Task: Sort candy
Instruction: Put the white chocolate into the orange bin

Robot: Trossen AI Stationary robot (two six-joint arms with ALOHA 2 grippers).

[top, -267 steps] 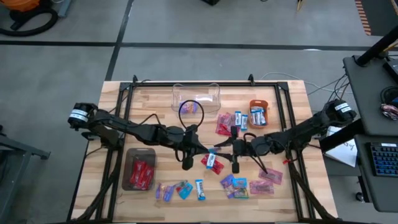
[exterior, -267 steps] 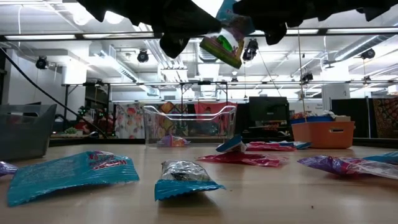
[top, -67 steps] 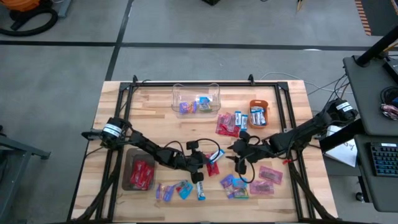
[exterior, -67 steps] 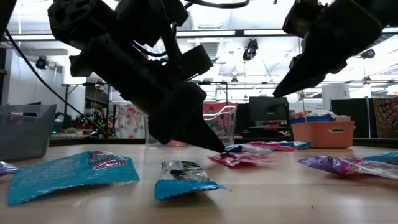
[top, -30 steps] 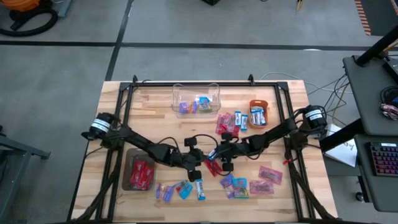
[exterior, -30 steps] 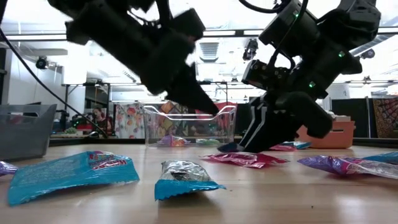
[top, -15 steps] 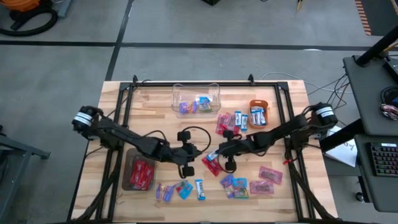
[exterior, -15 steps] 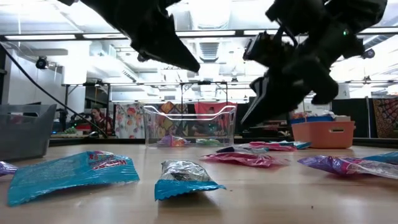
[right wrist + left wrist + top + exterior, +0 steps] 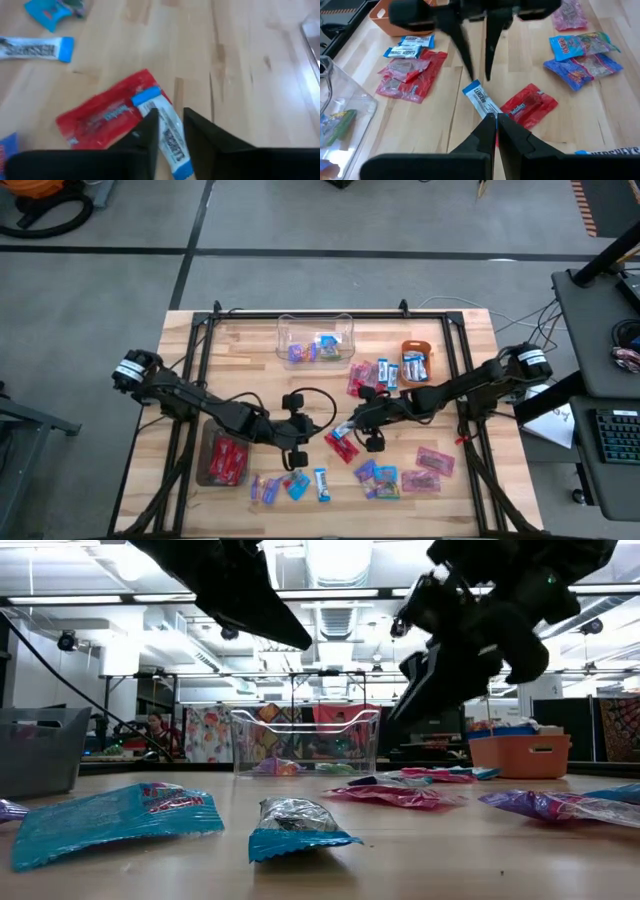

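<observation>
Both arms are reaching in over the wooden desk [image 9: 180,350], their tips meeting near a red sweet [image 9: 341,447] that is lying close to the middle of the desk. A blue-and-white sweet [image 9: 347,430] is lying partly across that red sweet, its near end on the red wrapper.

The left gripper [image 9: 496,120] is hovering above the desk just beside the red sweet, on the side toward the left arm. Its fingers [image 9: 485,131] are pressed together with only a hairline gap and are holding nothing. The right gripper [image 9: 170,125] is hanging right over the blue-and-white sweet. Its fingers [image 9: 148,131] are standing a narrow gap apart, and the sweet is lying on the desk between them; whether they are touching it cannot be told.

The rest of the candy is lying scattered around the red sweet. On the near side, a row of purple, teal and blue-and-white packets [image 9: 290,484] is spread along the desk edge. Toward the right arm, purple, teal and pink packets [image 9: 400,476] are lying in a loose cluster. On the far side, a few red and blue-and-white sweets [image 9: 368,376] are lying together. Farther back, a clear plastic box [image 9: 315,340] is holding a few sweets, and a small orange bowl [image 9: 416,362] is holding blue-and-white ones. A dark tray [image 9: 224,455] beside the left arm is holding red sweets.
</observation>
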